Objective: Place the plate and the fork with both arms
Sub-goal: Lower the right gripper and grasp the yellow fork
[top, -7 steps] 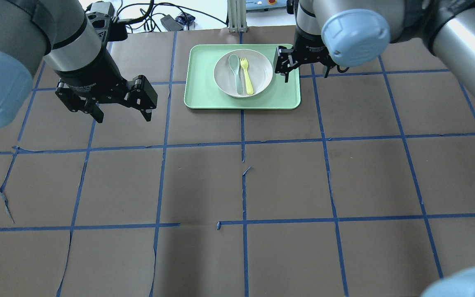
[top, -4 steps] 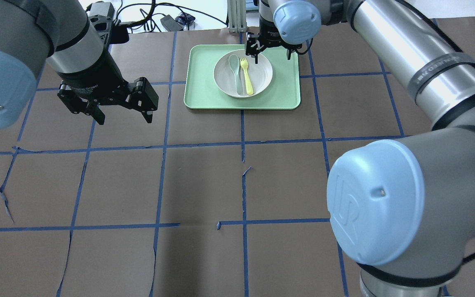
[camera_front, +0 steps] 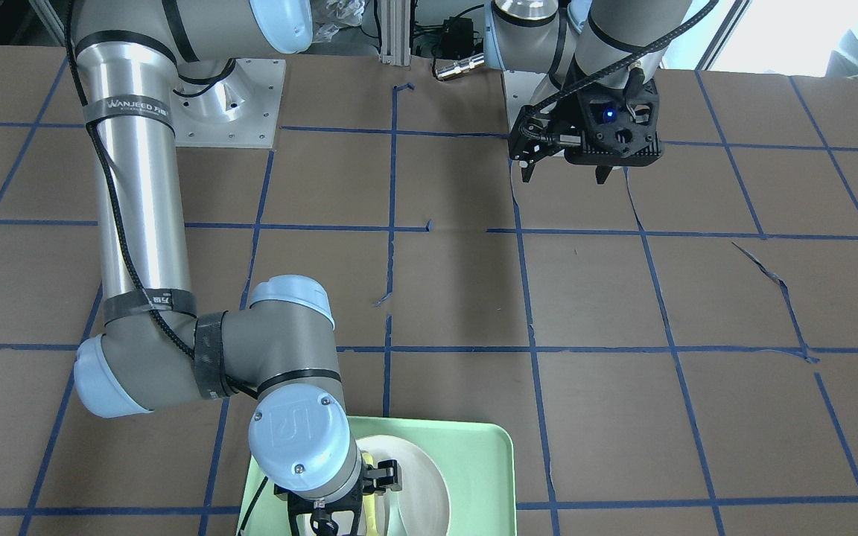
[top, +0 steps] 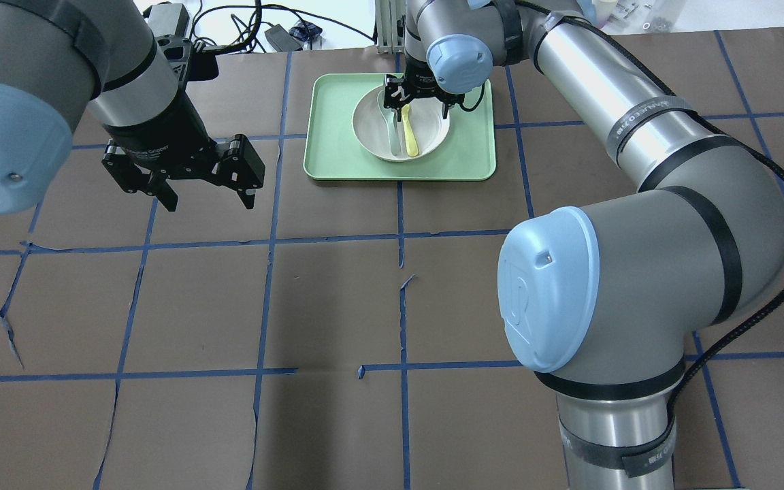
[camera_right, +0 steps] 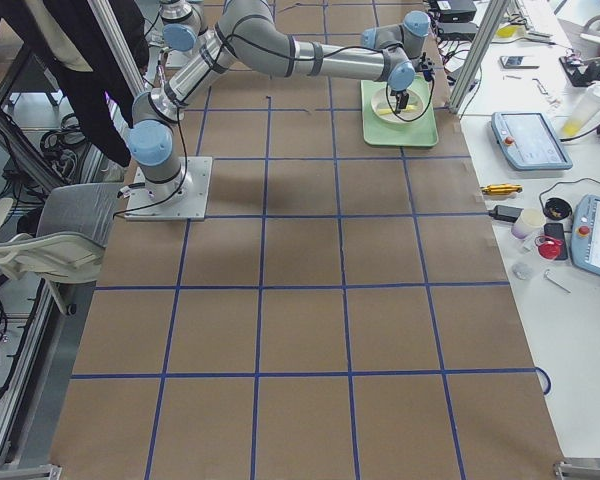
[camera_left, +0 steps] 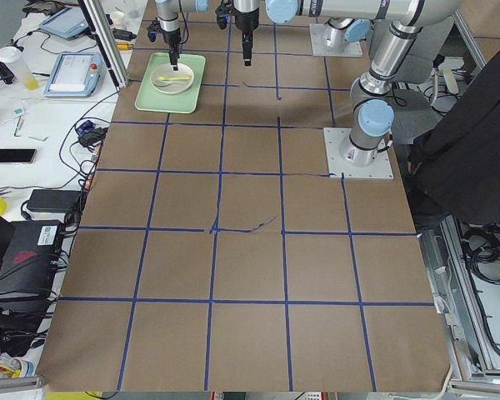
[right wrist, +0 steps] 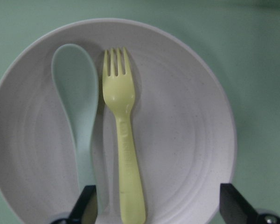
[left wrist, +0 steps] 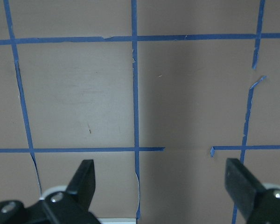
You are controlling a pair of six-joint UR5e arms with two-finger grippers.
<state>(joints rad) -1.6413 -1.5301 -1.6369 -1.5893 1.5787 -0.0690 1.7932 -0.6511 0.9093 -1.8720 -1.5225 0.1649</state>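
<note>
The off-white plate (top: 426, 133) sits on a light green tray (top: 474, 153) at the table's far middle. The yellow fork (top: 410, 139) lies in the plate, tines away from the robot; it shows whole in the right wrist view (right wrist: 123, 140) on the plate (right wrist: 186, 140). My right gripper (top: 418, 105) hangs open over the plate's far part, its fingers (right wrist: 86, 205) either side of the fork's handle end, touching nothing. My left gripper (top: 205, 187) is open and empty above bare table left of the tray; it also shows in the left wrist view (left wrist: 162, 182).
A pale grey-green spoon (right wrist: 74, 107) lies in the plate right beside the fork, on its left. An aluminium post (top: 390, 27) and cables (top: 276, 30) stand just beyond the tray. The brown paper with blue tape lines has tears (top: 7, 327).
My right arm has swung left from beside the tray's right edge to over the plate and fork. The left gripper has barely moved. Both stay open.
</note>
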